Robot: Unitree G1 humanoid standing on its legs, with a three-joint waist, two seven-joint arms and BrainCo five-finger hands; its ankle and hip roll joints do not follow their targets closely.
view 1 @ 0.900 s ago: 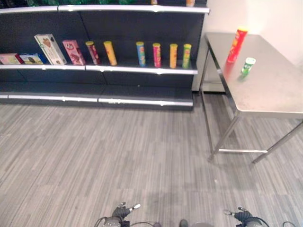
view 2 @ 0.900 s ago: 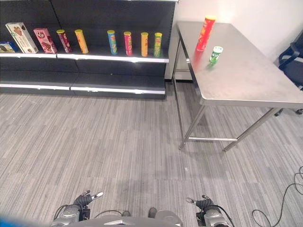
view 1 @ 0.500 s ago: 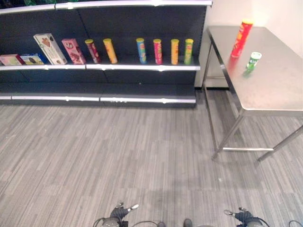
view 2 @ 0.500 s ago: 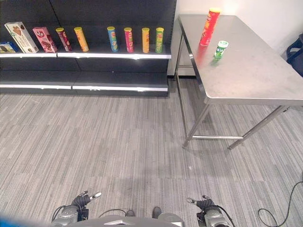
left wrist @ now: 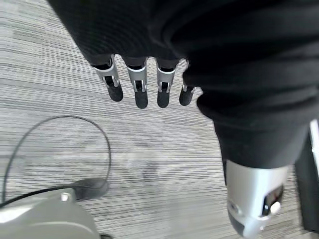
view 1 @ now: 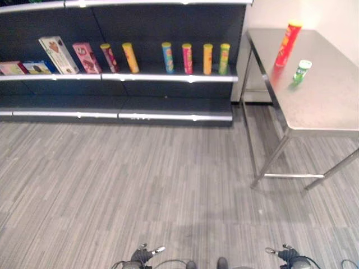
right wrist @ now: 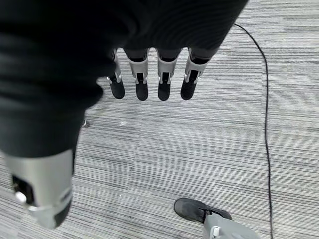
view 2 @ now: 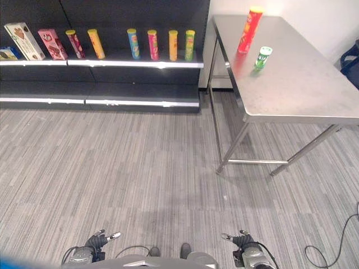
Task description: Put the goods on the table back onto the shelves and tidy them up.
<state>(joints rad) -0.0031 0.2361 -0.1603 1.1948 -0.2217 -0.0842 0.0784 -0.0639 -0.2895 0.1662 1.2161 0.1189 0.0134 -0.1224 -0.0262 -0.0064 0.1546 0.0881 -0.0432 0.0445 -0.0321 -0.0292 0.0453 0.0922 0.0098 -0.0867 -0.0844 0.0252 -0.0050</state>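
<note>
A tall red can [view 1: 284, 43] stands upright at the far end of the steel table [view 1: 331, 106] on the right. A short green can [view 1: 302, 71] stands just right of it and nearer to me. Dark shelves [view 1: 123, 78] at the back hold a row of tall cans [view 1: 193, 58] and several boxes [view 1: 56, 55]. My left hand [left wrist: 139, 84] and right hand [right wrist: 154, 79] hang low at my sides over the carpet, fingers straight and empty, far from the table and shelves.
Grey striped carpet [view 1: 140, 185] stretches between me and the shelves. The table's steel legs [view 1: 268, 162] stand at the right. A lower shelf board [view 1: 118, 116] runs beneath the stocked one. A dark chair edge [view 2: 352, 59] shows at the far right.
The whole picture has shifted slightly, so the camera moved; shelves and table sit a little differently in view. The cans stay put and both hands hang as before.
</note>
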